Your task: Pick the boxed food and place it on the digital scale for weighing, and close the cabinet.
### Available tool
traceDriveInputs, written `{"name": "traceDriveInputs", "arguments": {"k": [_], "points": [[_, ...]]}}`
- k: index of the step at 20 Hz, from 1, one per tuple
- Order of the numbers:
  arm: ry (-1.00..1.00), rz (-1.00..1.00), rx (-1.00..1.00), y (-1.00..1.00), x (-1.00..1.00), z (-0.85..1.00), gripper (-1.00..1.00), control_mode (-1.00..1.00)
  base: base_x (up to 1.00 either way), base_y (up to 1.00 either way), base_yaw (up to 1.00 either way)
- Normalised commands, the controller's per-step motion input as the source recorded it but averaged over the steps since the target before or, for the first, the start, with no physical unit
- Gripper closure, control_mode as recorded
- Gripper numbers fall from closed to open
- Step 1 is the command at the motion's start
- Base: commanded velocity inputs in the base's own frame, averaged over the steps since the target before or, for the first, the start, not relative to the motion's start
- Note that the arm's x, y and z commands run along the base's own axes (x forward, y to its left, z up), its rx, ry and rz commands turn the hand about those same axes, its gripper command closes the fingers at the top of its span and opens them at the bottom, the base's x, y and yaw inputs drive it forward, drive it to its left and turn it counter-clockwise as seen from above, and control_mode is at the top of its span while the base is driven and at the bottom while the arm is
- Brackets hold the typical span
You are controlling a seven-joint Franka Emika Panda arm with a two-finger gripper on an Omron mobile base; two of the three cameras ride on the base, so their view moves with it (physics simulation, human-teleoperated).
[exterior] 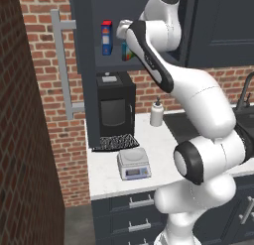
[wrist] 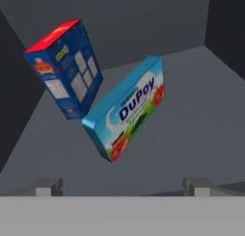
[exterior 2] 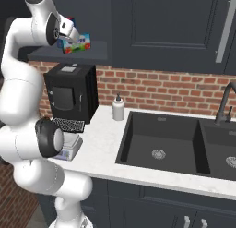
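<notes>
The arm is raised into the open cabinet (exterior: 94, 35), whose door is swung wide to the left, its long grey bar handle (exterior: 62, 65) seen against the brick wall. In the hand view the fingers (wrist: 48, 186) are spread wide, with nothing held between them, and the boxed food (wrist: 127, 108) is seen just ahead of them on the cabinet shelf (wrist: 191, 125). The light-blue box is stood on its long edge, its printed face turned toward the hand. Just beside it, and possibly touching it at one corner, a tall red-and-blue box (wrist: 64, 70) is stood upright. In the left base view the blue box (exterior: 127, 51) is mostly hidden behind the forearm. Below, on the white table (exterior: 154, 140), the digital scale (exterior: 133, 163) is set with its platform bare, in front of a black coffee machine (exterior: 114, 107). A small white bottle (exterior 2: 118, 108) is placed between that machine and the dark sink (exterior 2: 159, 141).
</notes>
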Motion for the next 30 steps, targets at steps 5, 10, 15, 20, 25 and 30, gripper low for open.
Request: {"name": "traceDriveInputs", "arguments": {"k": [5,10,15,20,25,30], "points": [[0.05,0.00,0.00,0.18,0.29,-0.11,-1.00,-1.00,0.00,0.00,0.00],[0.01,0.00,0.00,0.07,0.25,0.00,-1.00,-1.00,0.00,0.00,0.00],[0.02,0.00,0.00,0.00,0.17,0.00,-1.00,-1.00,0.00,0.00,0.00],[0.05,0.00,0.00,0.00,0.08,-0.04,-1.00,-1.00,0.00,0.00,0.00],[0.05,0.00,0.00,0.05,0.21,-0.10,-1.00,-1.00,0.00,0.00,0.00],[0.05,0.00,0.00,0.04,0.25,-0.05,-1.00,-1.00,0.00,0.00,0.00]]}}
